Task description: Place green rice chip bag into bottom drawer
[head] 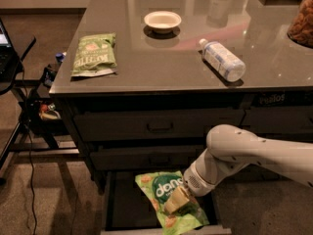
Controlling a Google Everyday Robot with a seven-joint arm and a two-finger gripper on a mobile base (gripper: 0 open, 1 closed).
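The green rice chip bag [164,194] is a light-green crinkly pouch with a dark green oval logo. It sits tilted over the open bottom drawer [122,207], the lowest dark box pulled out of the cabinet. My gripper [177,201] reaches down from the white arm at the right and is closed on the bag's lower right part. Whether the bag rests on the drawer floor or hangs just above it cannot be told.
On the grey countertop [171,58] lie an olive-green flat bag [94,54], a white bowl [162,21] and a plastic bottle [222,59] on its side. Two closed upper drawers [159,126] sit above the open one. A stand and cables [29,131] are at the left.
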